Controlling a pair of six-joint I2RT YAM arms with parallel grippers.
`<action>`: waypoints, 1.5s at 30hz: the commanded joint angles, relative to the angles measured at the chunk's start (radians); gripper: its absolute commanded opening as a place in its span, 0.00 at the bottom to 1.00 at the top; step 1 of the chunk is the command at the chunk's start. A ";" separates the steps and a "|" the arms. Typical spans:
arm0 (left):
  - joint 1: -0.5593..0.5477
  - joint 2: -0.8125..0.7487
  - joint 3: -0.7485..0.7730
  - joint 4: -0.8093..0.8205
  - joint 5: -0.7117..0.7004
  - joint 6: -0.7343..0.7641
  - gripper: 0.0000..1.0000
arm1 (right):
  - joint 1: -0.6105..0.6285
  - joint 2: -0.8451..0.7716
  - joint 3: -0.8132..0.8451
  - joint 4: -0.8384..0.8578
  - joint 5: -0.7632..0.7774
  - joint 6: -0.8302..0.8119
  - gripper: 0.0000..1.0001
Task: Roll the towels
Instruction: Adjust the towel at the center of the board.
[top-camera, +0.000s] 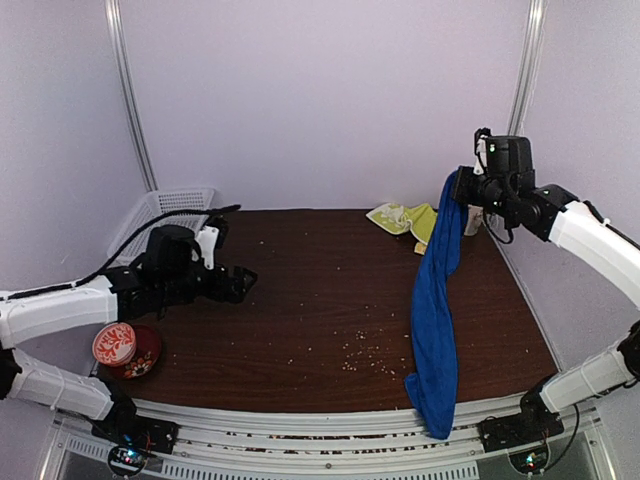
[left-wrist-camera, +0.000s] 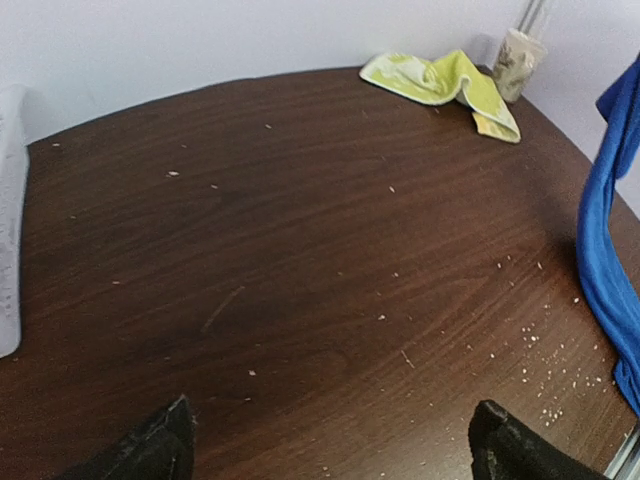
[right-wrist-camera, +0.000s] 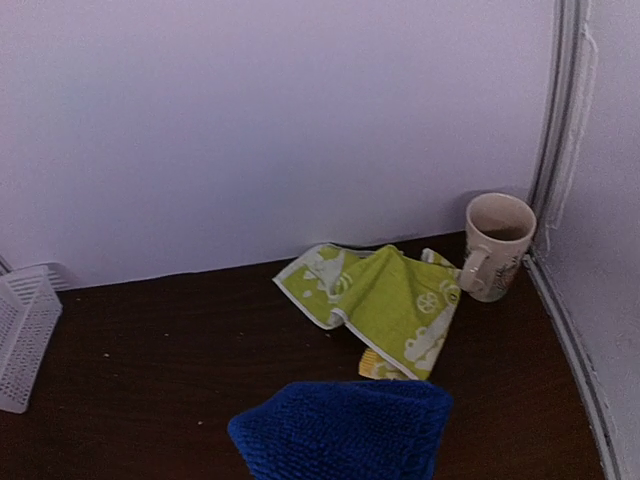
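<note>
Table (top-camera: 300, 300) carries crumbs (top-camera: 365, 355) toward its near right. Blue towel (top-camera: 435, 310) hangs from my right gripper (top-camera: 465, 190), pinched by one end, with its tail over the near edge; if released like this, I judge it would slide off. Green towel (top-camera: 405, 218) lies crumpled at the far right corner, beside a mug (right-wrist-camera: 497, 245) that a careless sweep could topple. Left gripper (top-camera: 238, 283) hovers spread and empty near the left edge.

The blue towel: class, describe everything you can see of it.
The blue towel is plain royal-blue terry cloth, soft-looking. It hangs in a long, narrow, bunched drape from the shut right gripper, which pinches its top end above the right side of the table. Its lower end trails over the near edge.
</note>
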 joint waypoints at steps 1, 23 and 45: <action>-0.126 0.183 0.058 0.150 -0.036 0.000 0.98 | -0.015 -0.082 -0.068 -0.035 0.325 -0.021 0.00; -0.509 0.824 0.403 0.457 0.434 -0.197 0.95 | -0.210 0.045 -0.294 0.041 0.608 0.042 0.00; -0.591 1.067 0.652 0.371 0.613 -0.273 0.67 | -0.381 0.170 -0.306 0.075 0.578 0.056 0.00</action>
